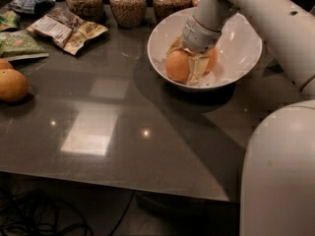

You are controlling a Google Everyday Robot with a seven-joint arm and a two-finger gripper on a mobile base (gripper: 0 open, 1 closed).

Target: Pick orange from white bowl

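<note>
The white bowl stands at the back right of the dark table. In it lies the pale orange, with a smaller, deeper orange fruit just right of it. My gripper reaches down into the bowl from the upper right. One pale finger runs down between the two fruits against the orange's right side. The other finger is mostly hidden behind the orange's upper left. The jaws are open around the orange, which rests low in the bowl.
Several glass jars of grains line the back edge, close behind the bowl. Snack packets lie at the back left. Two more oranges sit at the table's left edge. My white arm and base fill the right side.
</note>
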